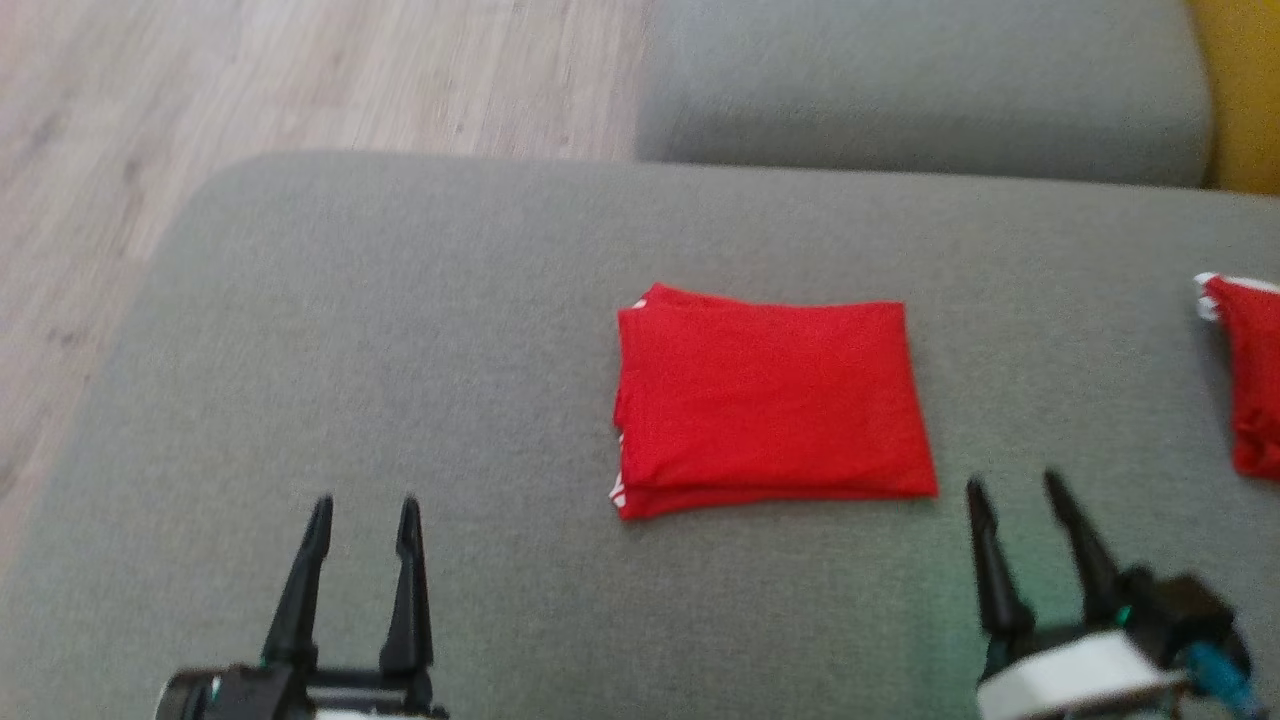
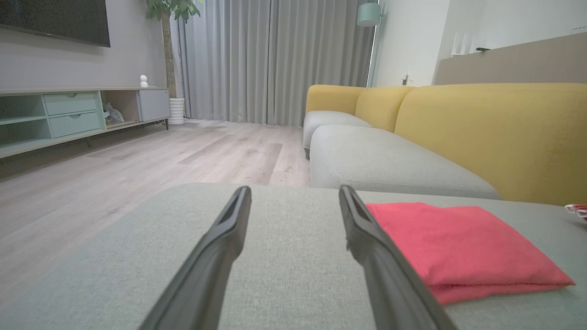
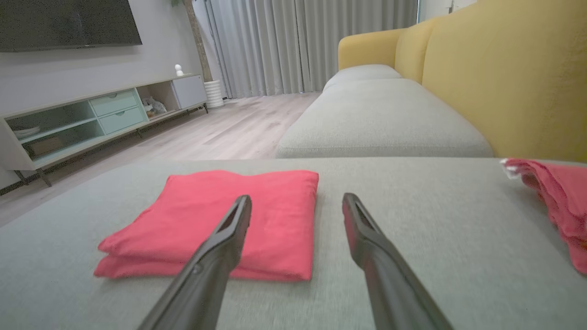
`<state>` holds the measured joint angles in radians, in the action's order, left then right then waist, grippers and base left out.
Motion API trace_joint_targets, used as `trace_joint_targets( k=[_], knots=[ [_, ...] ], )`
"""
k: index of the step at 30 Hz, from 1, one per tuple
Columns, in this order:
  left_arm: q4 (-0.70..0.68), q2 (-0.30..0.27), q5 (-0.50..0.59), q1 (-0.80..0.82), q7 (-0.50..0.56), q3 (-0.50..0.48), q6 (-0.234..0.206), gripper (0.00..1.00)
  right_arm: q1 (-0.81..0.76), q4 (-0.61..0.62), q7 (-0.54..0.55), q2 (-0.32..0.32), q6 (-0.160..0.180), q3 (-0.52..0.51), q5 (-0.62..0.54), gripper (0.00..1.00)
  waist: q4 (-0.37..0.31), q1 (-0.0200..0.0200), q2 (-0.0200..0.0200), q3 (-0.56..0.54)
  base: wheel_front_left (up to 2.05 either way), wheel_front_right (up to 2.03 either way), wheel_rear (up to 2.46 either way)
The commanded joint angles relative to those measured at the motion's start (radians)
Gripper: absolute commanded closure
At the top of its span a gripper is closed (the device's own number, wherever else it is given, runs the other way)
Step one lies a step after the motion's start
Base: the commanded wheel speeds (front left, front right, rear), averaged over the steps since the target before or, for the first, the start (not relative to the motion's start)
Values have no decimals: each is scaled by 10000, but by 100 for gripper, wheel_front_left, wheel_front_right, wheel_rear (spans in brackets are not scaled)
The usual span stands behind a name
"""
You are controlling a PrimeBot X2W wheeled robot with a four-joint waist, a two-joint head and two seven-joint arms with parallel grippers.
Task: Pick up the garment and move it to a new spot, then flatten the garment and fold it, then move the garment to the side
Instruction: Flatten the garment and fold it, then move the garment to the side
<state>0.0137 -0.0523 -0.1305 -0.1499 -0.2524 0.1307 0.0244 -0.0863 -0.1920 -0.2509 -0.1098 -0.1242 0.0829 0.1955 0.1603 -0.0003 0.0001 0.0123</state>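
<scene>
Garment [image 1: 770, 395], one; red cloth [image 1: 1250, 375], one

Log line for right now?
garment: folded, on grey cushion | left gripper: open, empty | right gripper: open, empty | second red cloth: right edge

One folded garment [image 1: 770, 395] was counted just ahead, between the left gripper [image 1: 365, 502] and the right gripper [image 1: 1013, 481]. One crumpled garment [image 1: 1250, 375] was counted to the right of the right gripper, so two red pieces were found in total. Two grippers were counted, each with two dark fingers [image 1: 300, 590]. Beyond the left gripper, two grey seat cushions [image 2: 390, 160] and three yellow back sections [image 2: 495, 133] were counted. Far to its left, two drawers [image 2: 71, 103], one television [image 2: 55, 18] and one plant [image 2: 172, 9] were noted.
</scene>
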Motion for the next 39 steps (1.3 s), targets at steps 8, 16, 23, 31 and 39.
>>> trace_joint_targets(
  k=[8, 16, 23, 31, 39],
  knots=[
    [-69, 20, 203, -489, -93, -337, 39, 0, -649, 202, -107, 243, -65, 301, -483, 0, -474, 3, -1, -881, 0, 0, 0],
    [115, 20, 289, -642, -93, -385, 125, 0, -811, 186, -108, 361, -65, 264, -539, 0, -606, 3, -1, -1058, 0, 0, 0],
    [213, 20, 332, -694, -93, -410, 122, 0, -779, 120, -108, 354, -65, 284, -538, 0, -699, 3, -1, -1102, 0, 0, 0],
    [300, 20, 371, -770, -93, -419, 60, 0, -798, 68, -108, 360, -65, 286, -557, 0, -766, 3, -1, -1149, 0, 0, 0],
    [406, 20, 276, -774, -93, -445, 107, 0, -663, -5, -108, 256, -65, 388, -595, 0, -853, 3, -1, -1048, 0, 0, 0]
  ],
)
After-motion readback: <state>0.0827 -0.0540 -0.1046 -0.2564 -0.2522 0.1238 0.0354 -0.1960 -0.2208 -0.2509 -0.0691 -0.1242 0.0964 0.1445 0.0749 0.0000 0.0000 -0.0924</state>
